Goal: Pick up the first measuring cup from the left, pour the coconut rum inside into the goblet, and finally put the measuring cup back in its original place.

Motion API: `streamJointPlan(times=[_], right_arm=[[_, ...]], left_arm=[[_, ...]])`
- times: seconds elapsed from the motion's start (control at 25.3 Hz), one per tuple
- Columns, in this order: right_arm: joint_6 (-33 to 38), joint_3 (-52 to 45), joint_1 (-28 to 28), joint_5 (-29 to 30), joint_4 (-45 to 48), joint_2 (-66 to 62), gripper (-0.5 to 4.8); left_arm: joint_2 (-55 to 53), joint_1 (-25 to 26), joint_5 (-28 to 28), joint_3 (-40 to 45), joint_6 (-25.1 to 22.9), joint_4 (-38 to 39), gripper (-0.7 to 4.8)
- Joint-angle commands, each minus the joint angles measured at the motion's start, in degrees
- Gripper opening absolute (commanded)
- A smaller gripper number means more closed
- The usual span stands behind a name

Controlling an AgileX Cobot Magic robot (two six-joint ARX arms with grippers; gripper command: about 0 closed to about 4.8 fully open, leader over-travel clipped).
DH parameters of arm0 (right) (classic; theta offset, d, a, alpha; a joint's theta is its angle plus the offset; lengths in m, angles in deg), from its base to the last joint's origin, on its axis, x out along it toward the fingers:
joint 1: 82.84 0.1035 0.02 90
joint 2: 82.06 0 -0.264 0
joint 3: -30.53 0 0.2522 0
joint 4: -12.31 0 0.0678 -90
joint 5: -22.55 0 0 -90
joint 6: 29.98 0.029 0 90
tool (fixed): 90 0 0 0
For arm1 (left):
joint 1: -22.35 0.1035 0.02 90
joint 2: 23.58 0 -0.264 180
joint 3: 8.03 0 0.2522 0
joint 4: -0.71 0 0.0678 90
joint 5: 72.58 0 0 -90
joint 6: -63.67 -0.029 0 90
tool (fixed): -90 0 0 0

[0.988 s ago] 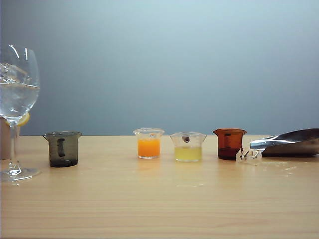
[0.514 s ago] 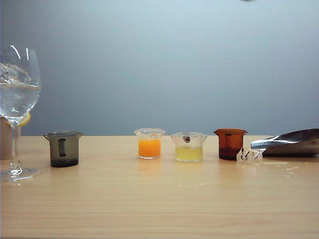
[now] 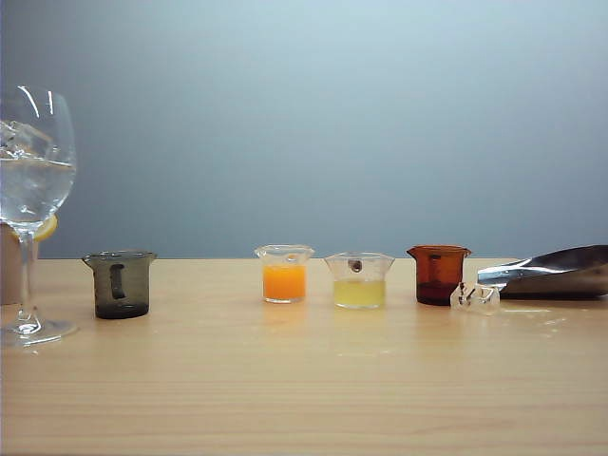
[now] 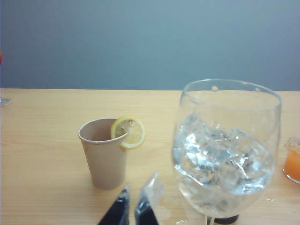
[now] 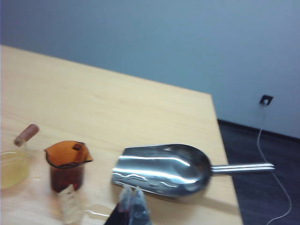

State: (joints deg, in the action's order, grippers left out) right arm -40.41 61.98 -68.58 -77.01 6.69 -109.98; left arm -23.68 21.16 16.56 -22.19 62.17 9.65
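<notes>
Goblet (image 3: 34, 214): at 9 o'clock on the table (image 3: 304, 380), upright, holding ice cubes (image 4: 220, 157) and clear liquid (image 3: 34, 190) about halfway up the bowl.
Paper cup (image 4: 105, 152): just behind the goblet, upright, with a lemon slice (image 4: 128, 132) hooked on its rim.
Left gripper (image 4: 133, 211): seen only in its wrist view, well above the table in front of the paper cup and beside the goblet; its fingertips stand almost together with a thin gap and hold nothing.
Measuring cup (image 3: 120, 283): smoky grey, upright on the table at about 8 o'clock, right of the goblet and apart from it, handle facing the camera; whether any liquid is in it cannot be told.
Orange cup (image 3: 284, 274): near the centre, upright, half full of orange liquid.
Yellow cup (image 3: 359, 279): just right of the orange cup, with pale yellow liquid.
Brown cup (image 3: 438, 274): at 3 o'clock, amber, upright.
Clear clip (image 3: 474, 297): lying in front of the brown cup, touching or nearly so.
Metal scoop (image 3: 556, 272): at the far right edge, lying on its side.
Right gripper (image 5: 132, 206): seen only in its wrist view, above the scoop's near edge; fingers pressed together, empty.
</notes>
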Motion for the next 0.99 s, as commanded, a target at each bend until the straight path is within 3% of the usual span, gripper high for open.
streamJointPlan(times=[0.04,0.28,0.91,0.99], right_arm=[[-0.2,-5.0,-3.8,0.5,0.8,11.6,0.00],[-1.0,-10.2,-9.3,0.5,-3.6,27.5,0.00],[0.1,-17.6,-10.4,0.8,-3.9,27.8,0.00],[0.1,-17.6,-10.4,3.1,-3.8,27.8,0.00]], left_arm=[[0.0,-0.1,0.0,-0.1,0.0,-0.2,0.30],[0.0,-0.1,0.0,-0.1,0.0,-0.1,0.30],[0.0,0.0,-0.3,-0.1,0.0,0.0,0.30],[0.0,0.0,-0.3,-0.1,0.0,0.0,0.30]])
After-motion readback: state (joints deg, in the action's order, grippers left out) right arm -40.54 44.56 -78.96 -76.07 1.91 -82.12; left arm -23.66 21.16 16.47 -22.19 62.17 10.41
